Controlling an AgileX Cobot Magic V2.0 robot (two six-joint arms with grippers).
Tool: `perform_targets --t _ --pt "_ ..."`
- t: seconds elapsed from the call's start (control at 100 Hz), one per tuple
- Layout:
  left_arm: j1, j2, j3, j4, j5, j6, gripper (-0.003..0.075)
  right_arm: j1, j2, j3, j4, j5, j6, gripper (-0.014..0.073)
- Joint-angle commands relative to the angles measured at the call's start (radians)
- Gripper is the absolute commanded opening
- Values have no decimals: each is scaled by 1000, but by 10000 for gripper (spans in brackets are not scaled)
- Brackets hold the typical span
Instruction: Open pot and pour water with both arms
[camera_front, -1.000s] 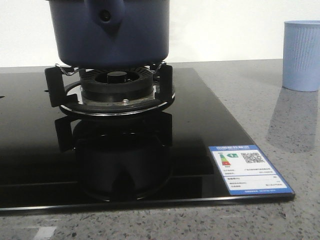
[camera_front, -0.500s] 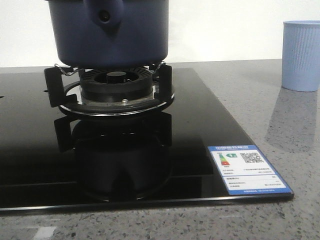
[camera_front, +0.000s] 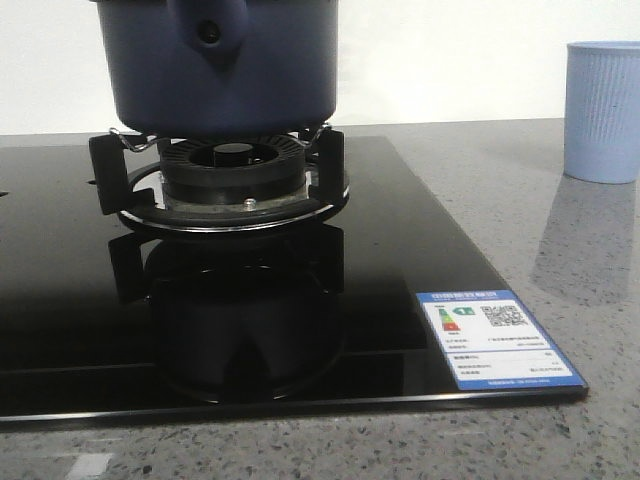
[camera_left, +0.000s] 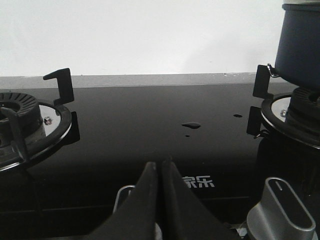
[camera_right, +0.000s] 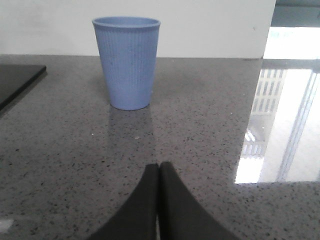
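Note:
The dark navy-blue pot stands on the burner grate of the black glass hob; its top is cut off by the front view's edge, so no lid shows. The left wrist view catches the pot at its far edge. My left gripper is shut with nothing in it, low over the hob's front between the two burners. My right gripper is shut and empty over the grey counter, short of the pale blue ribbed cup. Neither gripper appears in the front view.
The cup stands on the speckled counter right of the hob. A second burner sits on the hob's other side. A silver knob is close beside my left fingers. Water drops lie on the glass. An energy label marks the hob's corner.

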Motion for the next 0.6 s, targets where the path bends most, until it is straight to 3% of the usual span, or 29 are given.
perform_targets --t 0.0,0.11,0.59 --pt "5 -26 9 -4 -74 -4 -20 -1 -28 24 6 -36 -11 -70" --pt "5 -26 9 -4 -74 -4 -20 -1 -30 24 58 -3 -11 -70" --pt "5 -26 9 -4 -74 -4 -20 -1 -30 24 49 -10 -11 -70"
